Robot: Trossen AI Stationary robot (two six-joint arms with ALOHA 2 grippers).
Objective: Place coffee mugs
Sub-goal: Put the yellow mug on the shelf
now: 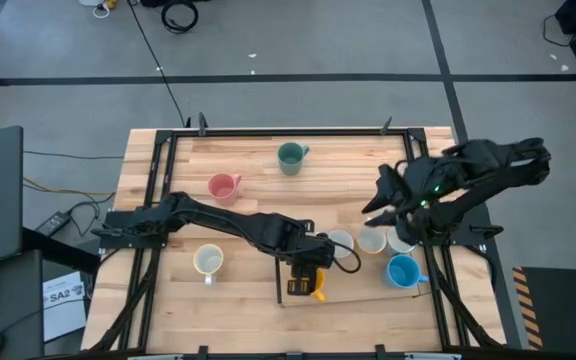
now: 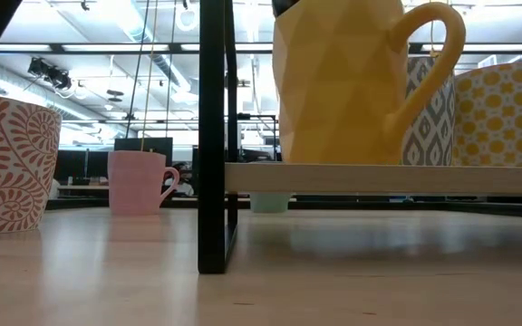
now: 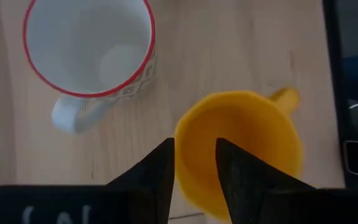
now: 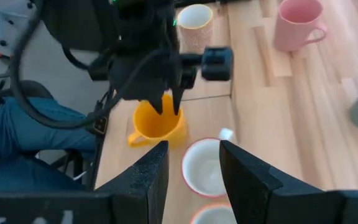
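The orange-yellow mug (image 1: 316,287) (image 3: 244,146) (image 2: 343,81) stands upright on a low pale board (image 2: 388,178), its handle (image 3: 283,96) on the side away from the fingers. My left gripper (image 1: 306,268) (image 3: 194,146) is over it and part open at its rim. My right gripper (image 1: 378,205) (image 4: 194,168) hangs open above the table's right part, touching nothing. A red-rimmed white mug (image 3: 89,50) (image 4: 207,165) stands beside the yellow one. Two more white mugs (image 1: 371,240) and the blue mug (image 1: 403,270) stand to the right. The pink mug (image 1: 223,186), green mug (image 1: 290,157) and a patterned mug (image 1: 208,260) stand apart. My left gripper is part open about the orange-yellow mug's rim wall (image 3: 188,140), on the side opposite the handle. One finger (image 3: 235,171) is inside the mug and the other (image 3: 157,171) outside. The fingers come from above, pointing down. The mug is upright with its base at the board.
The board is carried by a black post (image 2: 211,136) and frame near the table's near edge. Black rails (image 1: 158,160) run along the table's sides. Bare wood lies between the pink and green mugs and the white ones. A seated person's legs (image 4: 17,130) show beyond the table.
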